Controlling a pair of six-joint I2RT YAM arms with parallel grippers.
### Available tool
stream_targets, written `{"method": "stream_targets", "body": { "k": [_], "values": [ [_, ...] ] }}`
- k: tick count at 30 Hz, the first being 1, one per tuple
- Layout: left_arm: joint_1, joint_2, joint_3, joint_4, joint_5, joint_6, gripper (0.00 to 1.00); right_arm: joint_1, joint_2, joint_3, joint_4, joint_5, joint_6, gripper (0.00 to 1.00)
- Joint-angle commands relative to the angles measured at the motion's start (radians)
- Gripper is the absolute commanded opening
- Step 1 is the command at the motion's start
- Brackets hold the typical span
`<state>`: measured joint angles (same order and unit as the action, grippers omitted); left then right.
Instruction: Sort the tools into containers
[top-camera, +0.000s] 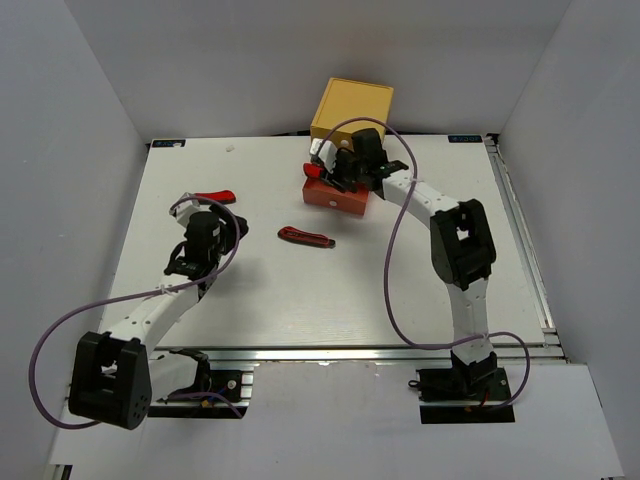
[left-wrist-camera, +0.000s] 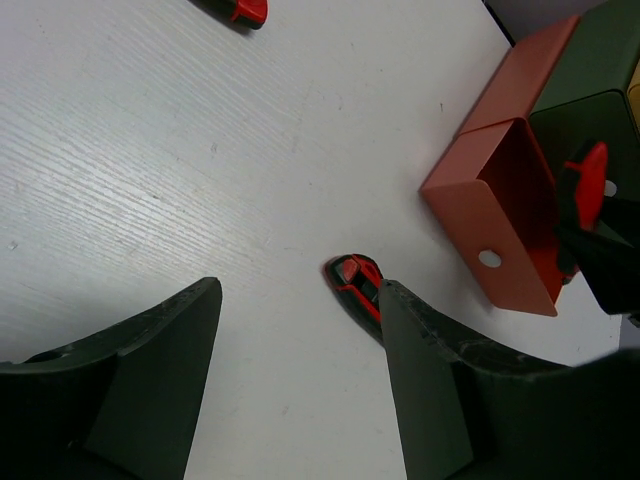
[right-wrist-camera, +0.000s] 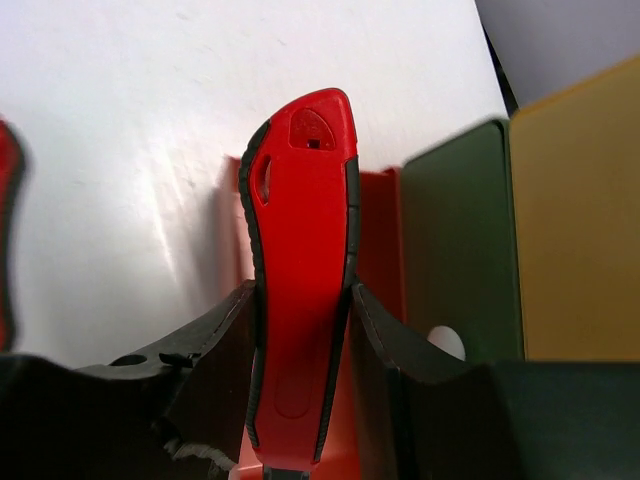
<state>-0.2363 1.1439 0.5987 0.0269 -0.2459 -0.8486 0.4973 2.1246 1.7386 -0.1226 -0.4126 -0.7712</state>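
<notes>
My right gripper (top-camera: 340, 170) is shut on a red-and-black knife-like tool (right-wrist-camera: 300, 290), held upright over the open orange-red drawer (top-camera: 338, 200), which also shows in the right wrist view (right-wrist-camera: 378, 215). The green drawer (right-wrist-camera: 460, 230) and the yellow drawer (top-camera: 350, 108) are stacked behind it. My left gripper (top-camera: 207, 228) is open and empty over the table; it also shows in the left wrist view (left-wrist-camera: 300, 290). A second red-and-black tool (top-camera: 306, 237) lies mid-table, its tip beside my left gripper's right finger (left-wrist-camera: 357, 278). A third red-handled tool (top-camera: 214, 197) lies just beyond my left gripper.
The open orange-red drawer (left-wrist-camera: 500, 230) sticks out toward the table's middle, with its white knob (left-wrist-camera: 489, 258) on the front. White walls enclose the table on three sides. A metal rail runs along the right edge (top-camera: 525, 250).
</notes>
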Motion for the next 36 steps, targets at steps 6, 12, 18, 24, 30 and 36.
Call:
{"method": "stream_targets", "body": {
  "k": [6, 12, 18, 24, 30, 36],
  "values": [
    [0.006, -0.059, -0.03, 0.001, 0.003, -0.017, 0.75, -0.022, 0.029, 0.026, 0.156, 0.126, 0.015, 0.22],
    [0.006, -0.007, -0.016, 0.041, 0.046, -0.024, 0.75, -0.025, -0.025, -0.065, 0.127, 0.095, 0.018, 0.73],
    [0.006, 0.05, 0.027, 0.042, 0.073, -0.017, 0.76, -0.025, -0.066, -0.027, -0.006, 0.031, 0.072, 0.88],
    [0.008, 0.057, 0.119, -0.114, -0.044, 0.068, 0.74, -0.023, -0.124, 0.042, -0.326, -0.364, -0.025, 0.89],
    [0.04, 0.033, 0.148, -0.192, -0.089, 0.105, 0.6, 0.073, -0.136, -0.013, -0.419, -0.422, -0.07, 0.9],
    [0.075, -0.025, 0.128, -0.246, -0.101, 0.106, 0.68, 0.165, -0.08, -0.062, -0.255, -0.168, 0.11, 0.89]
  ]
}}
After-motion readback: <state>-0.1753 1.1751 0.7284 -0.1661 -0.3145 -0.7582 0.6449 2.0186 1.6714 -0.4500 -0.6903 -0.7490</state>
